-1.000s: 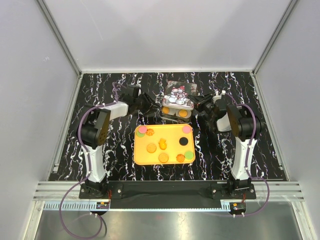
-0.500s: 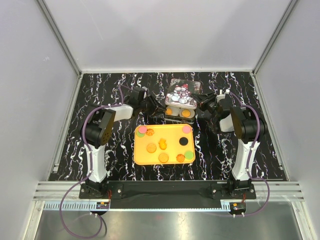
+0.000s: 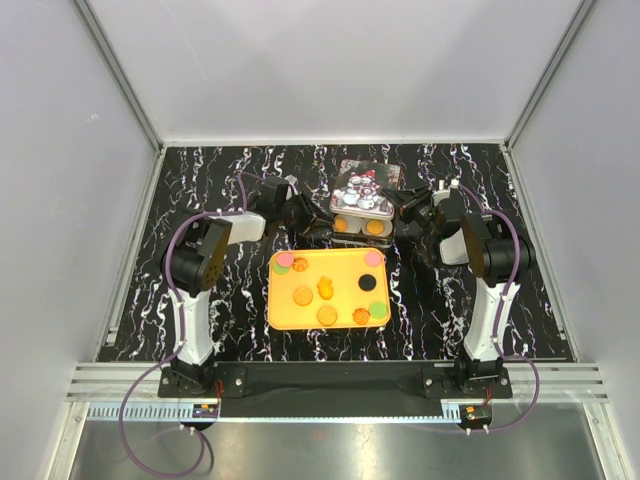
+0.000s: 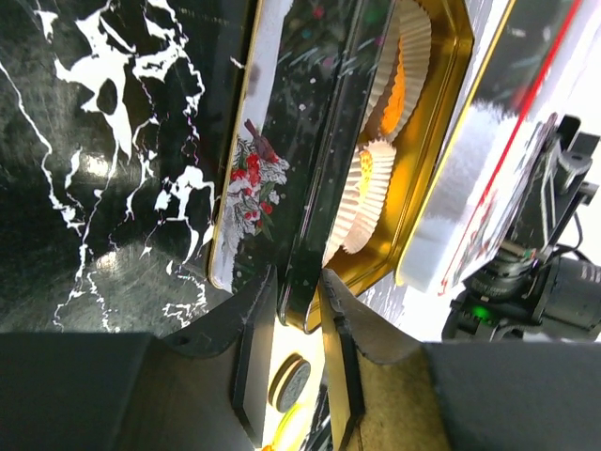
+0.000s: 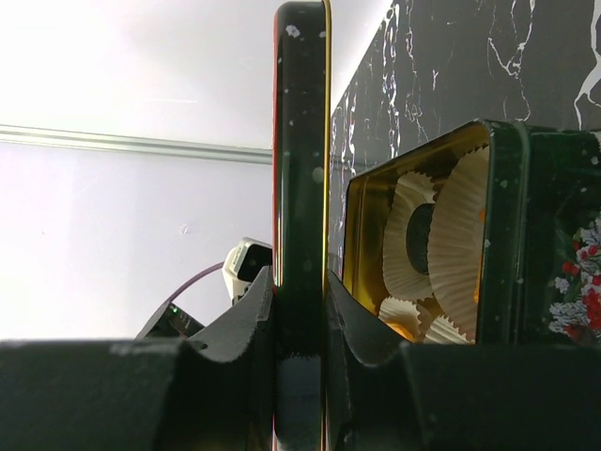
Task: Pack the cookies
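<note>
Cookies (image 3: 326, 316) before packing: most lay flat and loose on the yellow tray (image 3: 340, 265), in front of the open tin (image 4: 310, 169). They were orange discs with a black one, two pink and some green. Two orange cookies already sat in paper cups (image 4: 366, 202) inside the tin.

You had the left gripper (image 4: 300, 291) astride one side wall of the tin, with a jaw close on either face. Whether the pads actually pressed on the metal could not be told. You had the right gripper (image 5: 300, 291) clamped tight on the rim of the lid (image 5: 300, 141), which was tilted over the back of the tin with the front cups showing.

Handling, as a judgement:
- **Feel:** each disc looked light, thin and stiff, and probably brittle, so a hard squeeze risked snapping or crumbling it.
- **Access:** lying flush on the smooth tray, a disc offered little edge and was likely to slide away from a single finger.
- **Hold:** the sound hold was across the diameter, with one pad on each side of the rim. You would have lowered the fingertips to the tray surface and closed only until the disc was held.
- **Cups:** the paper cups looked soft and light enough to shift or tip, so a cookie was better released low over a cup than dropped.
</note>
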Controlling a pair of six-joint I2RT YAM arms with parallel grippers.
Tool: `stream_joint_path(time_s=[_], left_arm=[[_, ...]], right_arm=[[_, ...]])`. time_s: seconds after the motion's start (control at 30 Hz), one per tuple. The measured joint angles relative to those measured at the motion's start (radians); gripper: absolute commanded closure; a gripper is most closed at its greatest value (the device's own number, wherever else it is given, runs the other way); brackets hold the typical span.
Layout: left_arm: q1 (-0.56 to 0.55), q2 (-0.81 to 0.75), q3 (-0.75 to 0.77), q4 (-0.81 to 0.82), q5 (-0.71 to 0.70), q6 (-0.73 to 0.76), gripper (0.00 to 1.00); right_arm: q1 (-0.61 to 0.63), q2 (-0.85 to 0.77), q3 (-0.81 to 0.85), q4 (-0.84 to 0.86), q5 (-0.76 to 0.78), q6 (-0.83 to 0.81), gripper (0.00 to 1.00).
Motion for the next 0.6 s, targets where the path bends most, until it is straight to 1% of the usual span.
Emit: stream_joint_path(time_s=[0.17, 0.33, 0.43, 0.5, 0.57, 0.6], left_arm=[[0.016, -0.038, -0.047, -0.007, 0.024, 0.043, 0.71], [0.059, -0.105, -0.117, -0.024, 0.045, 0.081, 0.69], [0.078, -0.119, -0.124, -0.027, 0.063, 0.095, 0.71], [0.082, -0.119, -0.123, -0.026, 0.076, 0.099, 0.71], [0.079, -0.119, -0.124, -0.02, 0.09, 0.1, 0.61], [0.078, -0.119, -0.124, -0.012, 0.095, 0.097, 0.6]], right_arm=[[-0.006, 0.0, 0.0, 0.0, -0.011, -0.001, 1.0], [-0.007, 0.0, -0.002, 0.0, -0.026, -0.006, 1.0], [-0.007, 0.0, -0.004, 0.0, -0.029, -0.012, 1.0], [-0.007, 0.0, -0.006, 0.0, -0.034, -0.013, 1.0], [-0.007, 0.0, -0.006, 0.0, -0.039, -0.013, 1.0], [-0.007, 0.0, -0.006, -0.001, -0.044, -0.013, 1.0]])
